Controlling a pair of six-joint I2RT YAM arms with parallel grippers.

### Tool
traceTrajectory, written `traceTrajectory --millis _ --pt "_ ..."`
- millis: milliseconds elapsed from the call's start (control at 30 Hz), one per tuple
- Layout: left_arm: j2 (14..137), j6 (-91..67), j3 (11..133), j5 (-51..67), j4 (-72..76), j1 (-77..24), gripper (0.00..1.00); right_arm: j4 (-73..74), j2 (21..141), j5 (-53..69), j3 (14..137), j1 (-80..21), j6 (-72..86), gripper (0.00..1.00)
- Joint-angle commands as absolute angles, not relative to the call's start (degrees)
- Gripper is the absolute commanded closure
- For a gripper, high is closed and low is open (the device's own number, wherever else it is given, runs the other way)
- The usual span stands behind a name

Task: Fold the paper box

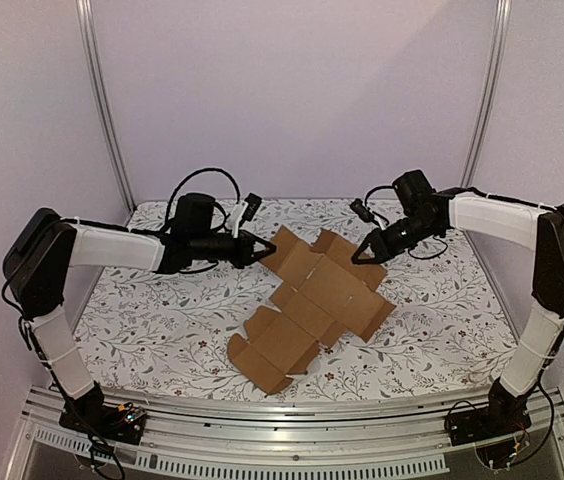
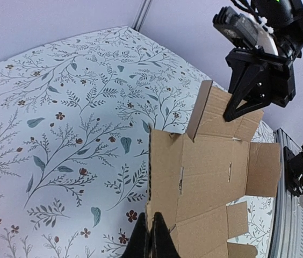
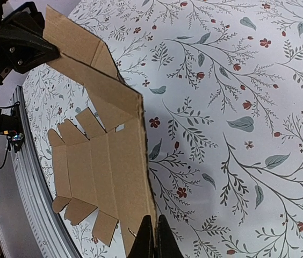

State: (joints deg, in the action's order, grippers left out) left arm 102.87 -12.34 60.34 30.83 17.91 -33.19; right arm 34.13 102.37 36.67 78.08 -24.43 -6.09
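Observation:
The paper box [image 1: 312, 300] is a flat brown die-cut cardboard sheet with flaps, lying diagonally mid-table with its far end lifted. My left gripper [image 1: 270, 250] pinches the sheet's far left edge; in the left wrist view its fingertips [image 2: 152, 228] are shut with the cardboard edge between them, and the sheet [image 2: 216, 166] spreads out ahead. My right gripper [image 1: 359, 257] holds the far right edge. From the right wrist, that gripper [image 3: 154, 231] is shut on the edge of the cardboard [image 3: 108, 161]. Each wrist view shows the other gripper across the sheet, the right gripper [image 2: 232, 113] and the left gripper [image 3: 49, 52].
A floral-patterned cloth [image 1: 162, 320] covers the table. An aluminium rail [image 1: 292, 450] with both arm bases runs along the near edge. Two metal posts [image 1: 102, 110] stand against the plain back wall.

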Motion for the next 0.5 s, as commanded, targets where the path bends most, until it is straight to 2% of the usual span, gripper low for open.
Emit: traceTrajectory --millis 0,67,233,467 --pt "100.78 -13.83 60.04 27.73 14.15 -32.43 0.96 34.51 98.23 32.00 76.02 -26.59 -7.54 1.00" --pt "99.80 -14.44 59.92 26.36 12.97 -32.43 0.92 34.10 97.02 31.27 74.91 -27.42 -8.46 1.00" --pt "96.96 -16.10 58.93 22.55 10.89 -32.43 0.71 33.29 94.27 27.09 72.47 -31.14 -13.92 1.00" --pt "92.06 -17.68 60.20 20.10 4.10 -33.06 0.57 31.69 93.55 13.51 71.98 -36.78 -19.35 1.00"
